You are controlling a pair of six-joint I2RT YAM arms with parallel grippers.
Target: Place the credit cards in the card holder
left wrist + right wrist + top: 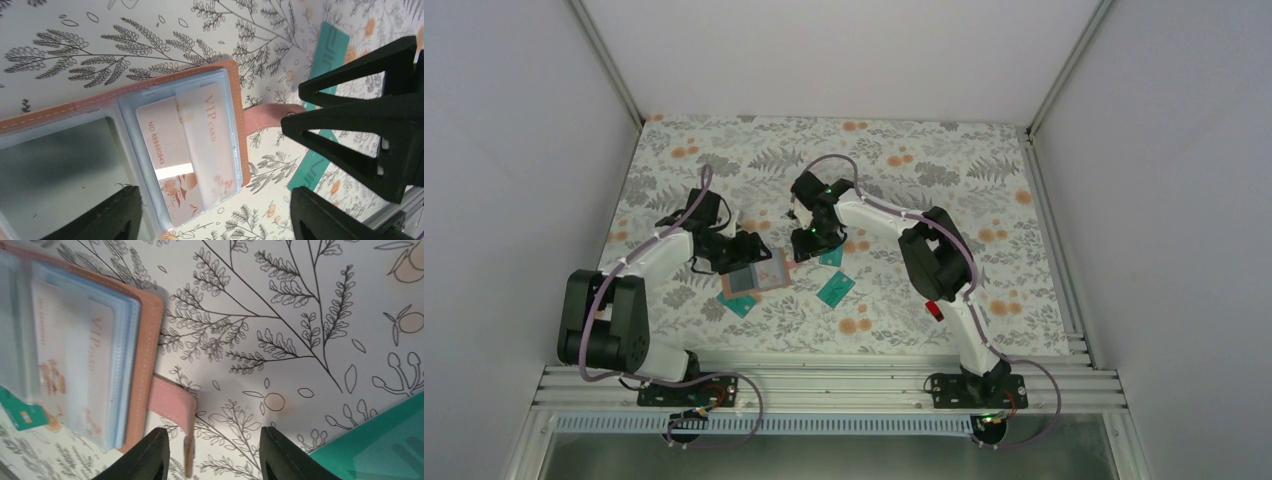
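three teal cards, one pink card, one holder

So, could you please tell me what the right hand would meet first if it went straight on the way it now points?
Probably the bare floral tablecloth: only cloth shows ahead of the right hand, the card holder's pink strap and a teal card lying to either side. Depth is unclear.

I'm in a white cell: plain panels left, back and right. Floral cloth mid-frame, grey ferns, orange blooms. Aluminium posts run into the upper corners, slotted rails across the bottom. Light even, shadows soft.
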